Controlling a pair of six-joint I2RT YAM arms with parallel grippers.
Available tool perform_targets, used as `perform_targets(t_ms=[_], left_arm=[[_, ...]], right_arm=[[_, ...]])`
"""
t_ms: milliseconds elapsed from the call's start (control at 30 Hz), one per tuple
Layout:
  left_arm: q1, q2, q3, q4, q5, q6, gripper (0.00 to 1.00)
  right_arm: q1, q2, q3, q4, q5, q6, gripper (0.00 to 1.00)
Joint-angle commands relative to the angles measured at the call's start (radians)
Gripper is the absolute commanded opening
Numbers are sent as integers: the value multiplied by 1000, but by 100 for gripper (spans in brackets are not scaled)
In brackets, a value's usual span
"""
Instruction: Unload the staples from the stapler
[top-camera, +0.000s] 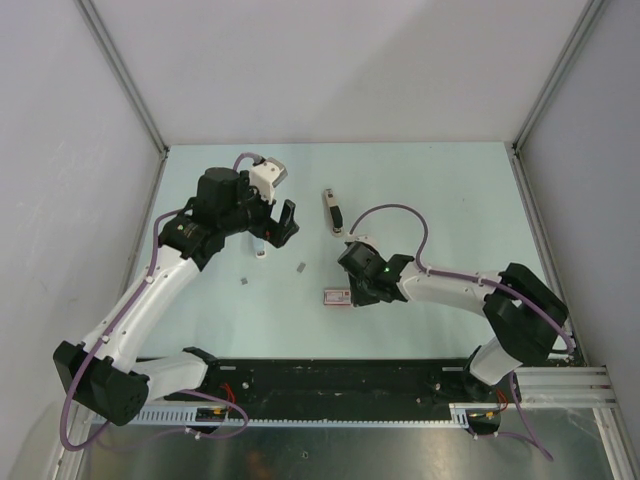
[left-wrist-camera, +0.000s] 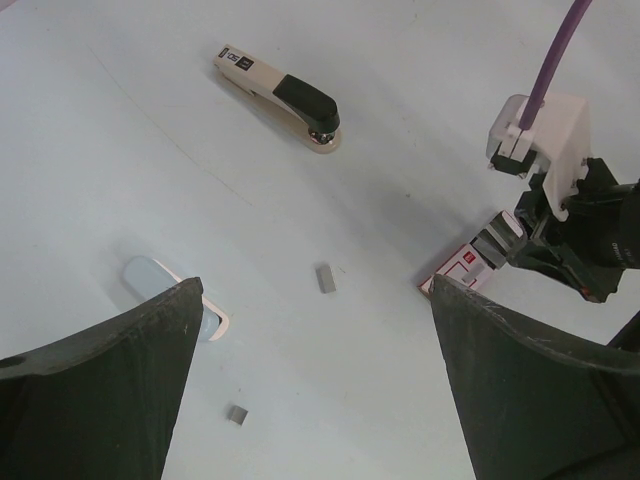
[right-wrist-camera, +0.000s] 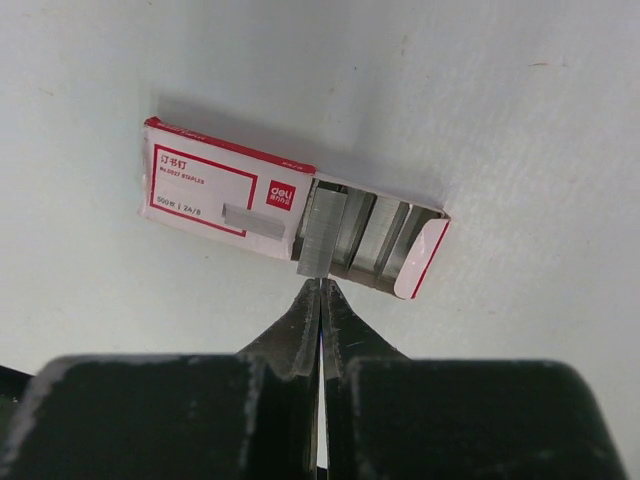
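1. The right gripper (right-wrist-camera: 320, 290) had its fingers pressed together, tips touching the near end of a staple strip (right-wrist-camera: 322, 238) in the open box (right-wrist-camera: 215, 190), probably nudging it in.
2. The left gripper (top-camera: 277, 228) hung spread wide and empty, seemingly waiting.
3. The stapler (left-wrist-camera: 280, 95) lay untouched, well apart from both; two loose staples (left-wrist-camera: 326, 278) lay nearer.

The left arm (top-camera: 150, 290) stretches forward, elbow bent — the left gripper (top-camera: 278, 228) stands wide apart. The right arm (top-camera: 450, 288) folds inward, and the right gripper (right-wrist-camera: 320, 286) points down, fingers pressed together.
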Motion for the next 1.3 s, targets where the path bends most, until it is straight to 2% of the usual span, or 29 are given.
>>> perform_targets(t_ms=[0,433,1267], left_arm=[[-9,-32,-6,-2,16,44,99],[-10,-35,-10,-2,14,49,99],[-14,-27,-10,-2,13,55,99]], right_arm=[[15,-59,-1,-20,4,1,0],[40,-32,-34,0,-56,-10,0],[-58,33,-18,74,-152,-83,0]])
